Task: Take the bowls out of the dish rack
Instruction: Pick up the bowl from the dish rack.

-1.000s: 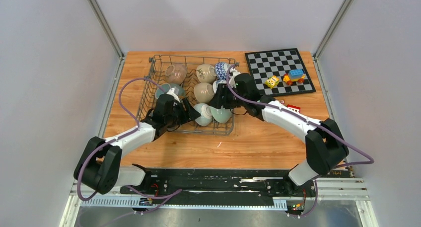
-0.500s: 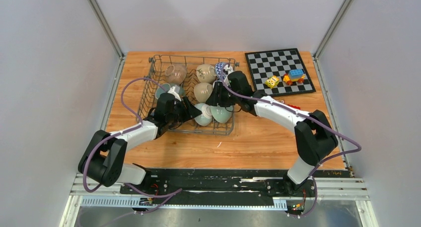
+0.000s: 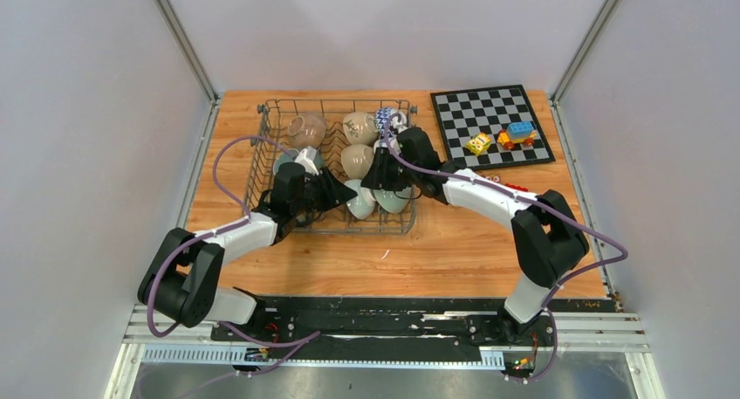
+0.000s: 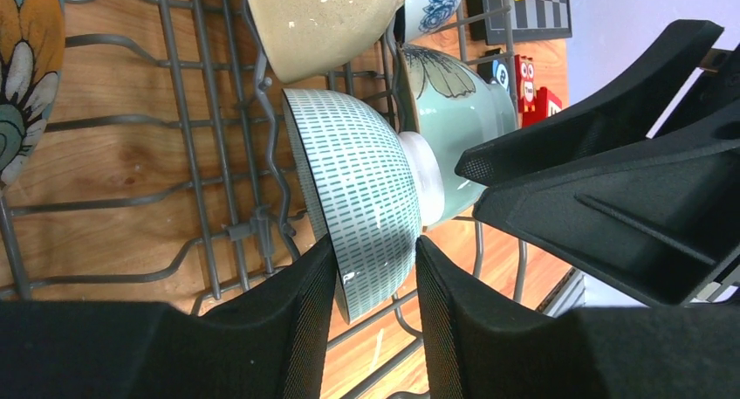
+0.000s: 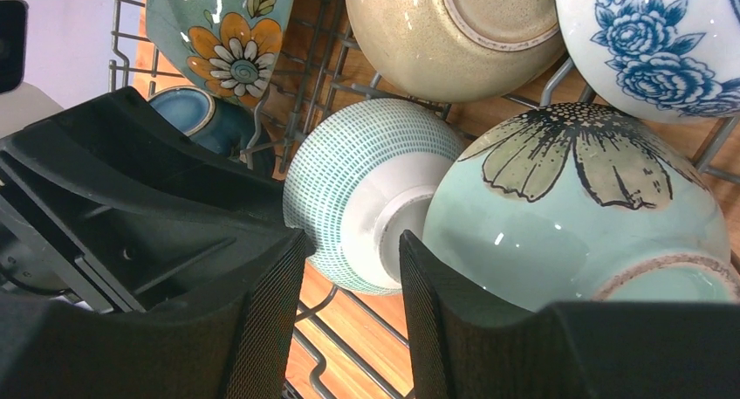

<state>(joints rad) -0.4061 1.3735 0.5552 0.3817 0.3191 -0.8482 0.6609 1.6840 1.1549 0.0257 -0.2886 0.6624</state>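
The grey wire dish rack [image 3: 336, 230] holds several bowls on edge. My left gripper [image 3: 342, 196] [image 4: 375, 277] is closing on the rim of a green-dashed bowl [image 3: 358, 202] [image 4: 358, 172] at the rack's front, one pad inside and one on its outer wall. My right gripper [image 3: 381, 179] [image 5: 349, 268] hangs just right of it with its jaws apart and part of the dashed bowl between them. The dashed bowl's white foot [image 5: 397, 233] sits just past the tips. Its right finger [image 5: 454, 329] rests against a pale green flower bowl [image 3: 393, 201] [image 5: 567, 207].
More bowls stand behind: a beige one [image 3: 356, 161] [image 5: 454, 32], a blue-and-white one [image 3: 388, 120], a pinkish one [image 3: 308, 128] and a flowered one [image 5: 218, 24]. A chessboard [image 3: 471, 106] with toy bricks [image 3: 508, 138] lies at the back right. A red brick [image 3: 515, 189] is near my right arm.
Both pairs of jaws have narrowed. My left gripper is closing onto the dashed bowl's rim. My right arm pushed further left and down between the two front bowls.
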